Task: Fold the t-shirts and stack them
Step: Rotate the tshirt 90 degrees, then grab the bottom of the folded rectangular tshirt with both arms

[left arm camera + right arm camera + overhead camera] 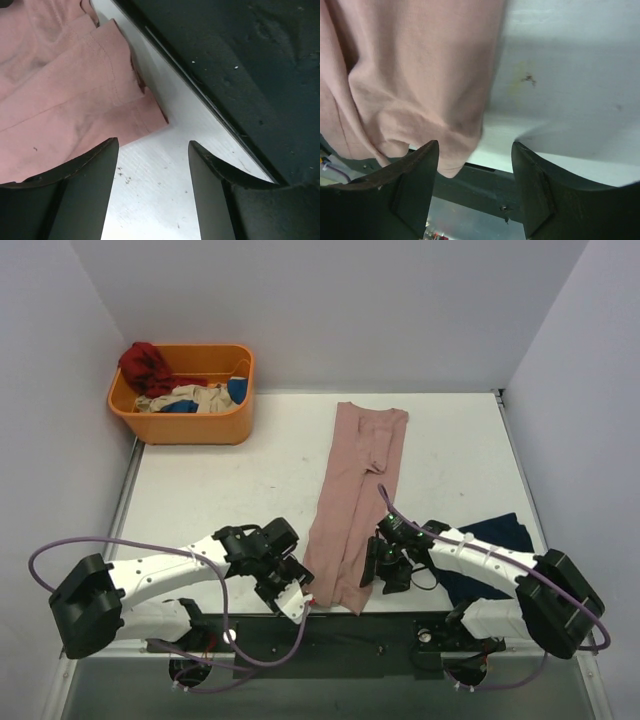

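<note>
Top external: folded dusty-pink cloth t-shirt (pixel 355 500) lies between left gripper (pixel 298 602) and right gripper (pixel 371 575), both released, jaws apart.

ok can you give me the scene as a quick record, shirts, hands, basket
pink shirt: folded into a long strip, mid-table, near end at the front edge
navy shirt: folded flat at right, partly under the right arm
left hand: open, empty, by the strip's near left corner
right hand: open, empty, at the strip's near right edge
basket: orange, far left, holding mixed clothes

White-and-black arms (pixel 160 575), purple cables (pixel 90 539)
</note>
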`<state>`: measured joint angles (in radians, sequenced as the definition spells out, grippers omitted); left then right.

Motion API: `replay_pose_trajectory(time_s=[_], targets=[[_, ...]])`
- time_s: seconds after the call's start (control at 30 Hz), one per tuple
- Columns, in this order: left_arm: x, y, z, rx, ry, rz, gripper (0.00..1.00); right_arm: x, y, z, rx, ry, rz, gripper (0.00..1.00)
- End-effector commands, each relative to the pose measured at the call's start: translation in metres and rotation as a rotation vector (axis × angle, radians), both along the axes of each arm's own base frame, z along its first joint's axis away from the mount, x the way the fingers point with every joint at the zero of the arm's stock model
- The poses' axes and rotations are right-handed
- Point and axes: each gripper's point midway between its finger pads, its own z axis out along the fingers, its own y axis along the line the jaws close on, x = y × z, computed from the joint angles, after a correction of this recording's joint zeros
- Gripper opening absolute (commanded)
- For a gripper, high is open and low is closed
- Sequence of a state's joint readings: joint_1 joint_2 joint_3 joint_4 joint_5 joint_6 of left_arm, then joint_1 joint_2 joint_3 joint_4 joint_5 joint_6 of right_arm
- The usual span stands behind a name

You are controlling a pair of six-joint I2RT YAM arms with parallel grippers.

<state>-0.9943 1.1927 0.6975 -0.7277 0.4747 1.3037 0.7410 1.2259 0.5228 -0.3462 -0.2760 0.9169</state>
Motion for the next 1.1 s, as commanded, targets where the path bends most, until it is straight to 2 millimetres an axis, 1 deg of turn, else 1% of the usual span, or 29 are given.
replay_pose_trajectory(time_s=[0.0,0.03,0.07,0.1,0.17,0.23,0.27,0.3,0.33,0.37,0.4,0.43,0.47,0.5,0.53,0.63,0.67,0.73,0.8,0.83,0.87,0.9,0.93,1.03,1.07], targets=[[0.010,-0.017,-0.007,-0.051,-0.033,-0.019,0.68,-0.018,0.014,-0.004,0.052,0.115,0.060,0.54],[0.015,-0.022,-0.010,-0.076,-0.062,-0.014,0.68,-0.025,0.014,-0.006,0.054,0.153,0.071,0.52],[0.013,-0.020,-0.014,-0.076,-0.064,-0.014,0.69,-0.028,0.012,-0.008,0.052,0.164,0.086,0.48],[0.016,-0.025,-0.015,-0.095,-0.080,-0.016,0.70,-0.034,0.008,-0.012,0.044,0.188,0.088,0.45],[0.014,-0.024,-0.022,-0.083,-0.076,-0.023,0.70,-0.039,0.006,-0.015,0.042,0.210,0.085,0.33],[0.011,-0.019,-0.033,-0.047,-0.072,-0.034,0.68,-0.039,0.006,-0.015,0.045,0.214,0.081,0.18],[0.010,-0.016,-0.038,-0.034,-0.076,-0.036,0.58,-0.039,0.005,-0.014,0.042,0.215,0.079,0.15],[0.016,-0.019,-0.040,-0.039,-0.108,-0.021,0.53,-0.038,0.003,-0.013,0.036,0.206,0.077,0.12],[0.016,-0.016,-0.045,-0.030,-0.119,-0.021,0.47,-0.039,0.000,-0.012,0.027,0.206,0.076,0.11],[0.021,-0.017,-0.046,-0.031,-0.151,-0.028,0.44,-0.038,-0.004,-0.013,0.011,0.198,0.073,0.09],[0.019,-0.016,-0.047,-0.026,-0.157,-0.040,0.32,-0.040,-0.008,-0.014,-0.001,0.204,0.070,0.08],[0.017,-0.014,-0.049,-0.015,-0.157,-0.049,0.26,-0.040,-0.010,-0.014,-0.002,0.205,0.074,0.06],[0.012,-0.012,-0.050,0.000,-0.147,-0.054,0.11,-0.041,-0.012,-0.014,0.002,0.214,0.069,0.06],[0.007,-0.011,-0.050,0.005,-0.127,-0.044,0.06,-0.043,-0.014,-0.015,0.000,0.219,0.074,0.05],[0.003,-0.011,-0.048,0.012,-0.115,-0.038,0.00,-0.044,-0.014,-0.014,0.005,0.220,0.078,0.04],[-0.010,-0.013,-0.040,0.024,-0.055,0.020,0.00,-0.045,-0.017,-0.010,-0.002,0.216,0.094,0.04],[-0.011,-0.015,-0.036,0.019,-0.047,0.035,0.00,-0.046,-0.020,-0.009,-0.013,0.215,0.094,0.05],[-0.016,-0.018,-0.027,0.016,-0.004,0.087,0.00,-0.048,-0.022,-0.007,-0.014,0.208,0.098,0.08],[-0.018,-0.021,-0.021,0.010,0.024,0.129,0.00,-0.051,-0.020,-0.007,0.006,0.214,0.101,0.24],[-0.018,-0.023,-0.017,0.002,0.038,0.154,0.00,-0.052,-0.017,-0.006,0.021,0.215,0.104,0.37],[-0.019,-0.026,-0.015,-0.010,0.051,0.160,0.00,-0.053,-0.009,-0.005,0.065,0.222,0.110,0.42],[-0.019,-0.029,-0.012,-0.021,0.059,0.169,0.00,-0.054,-0.002,-0.004,0.094,0.230,0.116,0.46],[-0.020,-0.032,-0.010,-0.032,0.070,0.175,0.00,-0.054,0.003,-0.004,0.111,0.241,0.111,0.47],[-0.018,-0.040,-0.003,-0.057,0.075,0.186,0.00,-0.060,0.009,-0.010,0.103,0.254,0.133,0.47],[-0.017,-0.040,-0.002,-0.060,0.071,0.189,0.00,-0.066,0.010,-0.012,0.116,0.286,0.125,0.46]])
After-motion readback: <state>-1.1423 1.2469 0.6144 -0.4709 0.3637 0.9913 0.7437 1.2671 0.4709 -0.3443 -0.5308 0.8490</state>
